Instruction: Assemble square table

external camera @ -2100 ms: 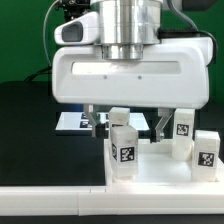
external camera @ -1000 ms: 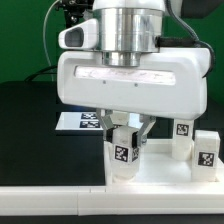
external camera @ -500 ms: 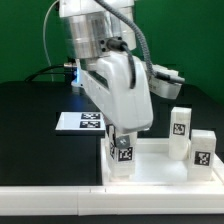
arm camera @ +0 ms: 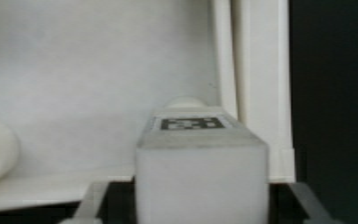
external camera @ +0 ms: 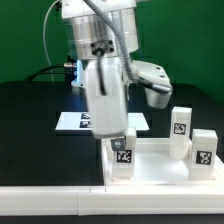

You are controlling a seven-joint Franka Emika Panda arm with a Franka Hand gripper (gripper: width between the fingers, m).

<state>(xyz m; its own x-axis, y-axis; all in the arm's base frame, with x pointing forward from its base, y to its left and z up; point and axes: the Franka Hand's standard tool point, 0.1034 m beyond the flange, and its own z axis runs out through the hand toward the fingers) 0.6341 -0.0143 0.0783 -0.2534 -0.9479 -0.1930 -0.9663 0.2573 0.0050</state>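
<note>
Rotation is the change: over the last two seconds the hand [external camera: 119,141] has come down onto the leg [external camera: 122,156] at the tabletop's [external camera: 160,170] near corner, on the exterior view's left, pinched it, and twisted, so its broad face now shows edge-on. I judge this to be the leg being screwed into its socket. The marker board [external camera: 75,121] lies behind on the black worktop [external camera: 40,130]. Two more legs [external camera: 192,136] stand at the tabletop's right side. Up close, the fingers [arm camera: 318,195] flank the tagged leg.
</note>
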